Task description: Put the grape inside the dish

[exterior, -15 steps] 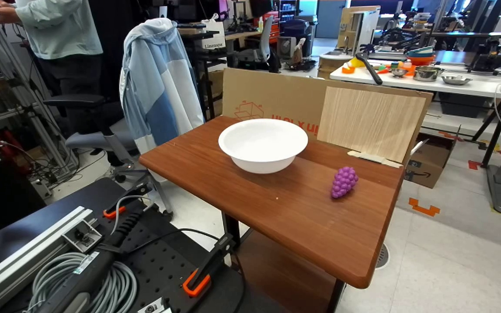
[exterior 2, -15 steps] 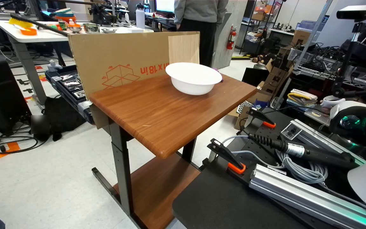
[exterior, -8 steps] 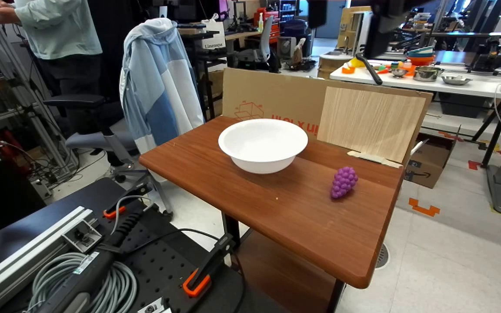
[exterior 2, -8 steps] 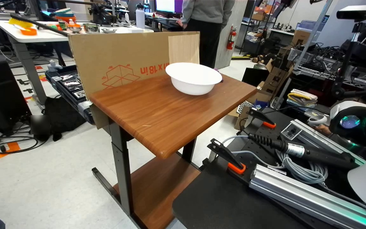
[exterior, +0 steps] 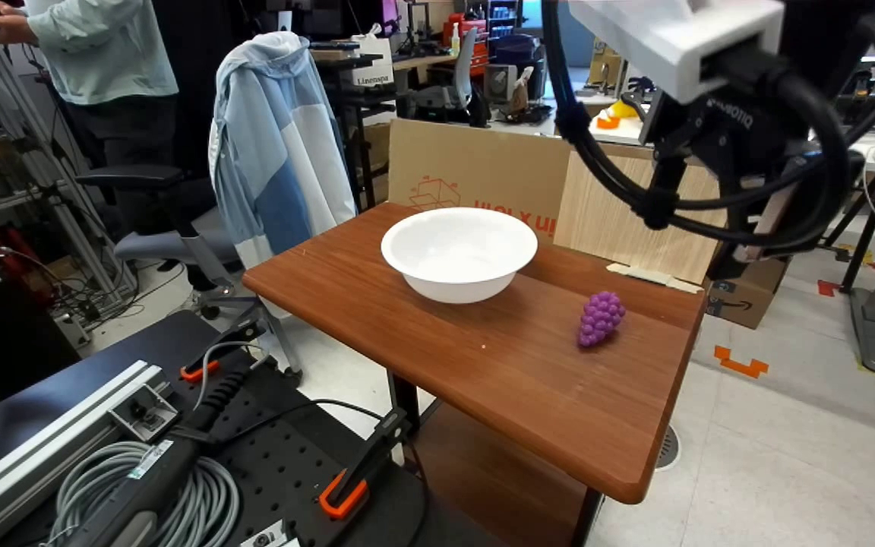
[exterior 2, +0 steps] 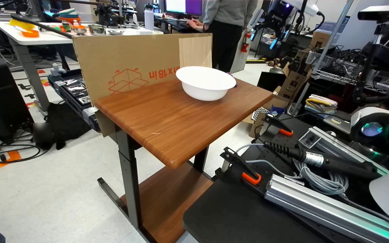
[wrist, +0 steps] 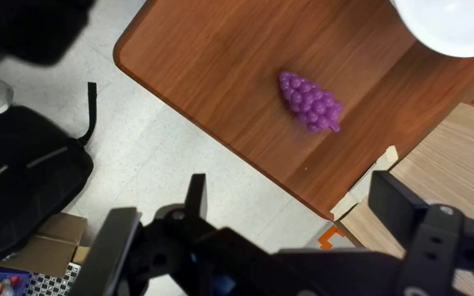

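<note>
The grape [exterior: 601, 319], a purple bumpy bunch, lies on the brown table near its right end in an exterior view. It shows whole in the wrist view [wrist: 311, 102]. The dish [exterior: 459, 282], a round white bowl, stands upright on the table, apart from the grape. The dish also shows in an exterior view [exterior 2: 205, 86], where it hides most of the grape, and partly at the wrist view's top right corner [wrist: 455, 31]. My gripper [wrist: 291, 193] is open with nothing between its fingers. It hangs high, beyond the table's edge, in an exterior view [exterior 2: 263, 39], away from grape and dish.
The brown table [exterior: 498, 380] has a cardboard panel [exterior: 475, 163] standing along its back edge. A light wooden board [exterior: 635, 243] leans there, taped at its foot. A black bench [exterior 2: 248, 206] with clamps and cables stands in front of the table.
My arm and gripper have come into view from the top in both exterior views and moved lower. The grape and dish have not moved. A person in the background has shifted.
</note>
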{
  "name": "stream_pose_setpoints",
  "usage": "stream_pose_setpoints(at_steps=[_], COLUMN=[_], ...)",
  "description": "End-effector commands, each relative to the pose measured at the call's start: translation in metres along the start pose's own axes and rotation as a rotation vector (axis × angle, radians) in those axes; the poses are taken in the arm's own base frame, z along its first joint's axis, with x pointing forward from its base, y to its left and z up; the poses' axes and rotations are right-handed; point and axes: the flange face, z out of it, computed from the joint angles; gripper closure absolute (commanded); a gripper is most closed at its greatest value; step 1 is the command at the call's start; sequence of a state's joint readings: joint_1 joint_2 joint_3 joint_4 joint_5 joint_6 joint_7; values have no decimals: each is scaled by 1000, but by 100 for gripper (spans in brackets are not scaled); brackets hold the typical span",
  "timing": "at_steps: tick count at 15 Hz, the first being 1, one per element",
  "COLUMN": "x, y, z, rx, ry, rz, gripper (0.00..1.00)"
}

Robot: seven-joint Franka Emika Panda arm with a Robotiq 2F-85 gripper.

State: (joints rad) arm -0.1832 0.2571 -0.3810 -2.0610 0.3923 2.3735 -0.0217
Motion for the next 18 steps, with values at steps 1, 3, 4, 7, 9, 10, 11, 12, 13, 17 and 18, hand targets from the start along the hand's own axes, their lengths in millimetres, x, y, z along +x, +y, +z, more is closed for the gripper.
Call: stream_pose_setpoints(at_steps=[1,3,4,7,9,10,11,12,13,17,18], x=[41,24,28,26,17,16,16,15,14,17,19], y=[-20,-17,-22,-21,-16,-20,-24,-28,-32,-53,-58], z=[36,34,40,43,43,44,48,51,54,62,65], rx=[-32,-34,-38,-39,-123,-154,-179,-202,-221,-267,-267], ry=[-114,-88,-94,-98,-148,-165,-178,-191,-204,-236,-257], rz=[-38,-38,-43,-42,-214,-263,-313,-362,-410,-612,-659], gripper=[0,0,0,0,0,0,0,0,0,0,0])
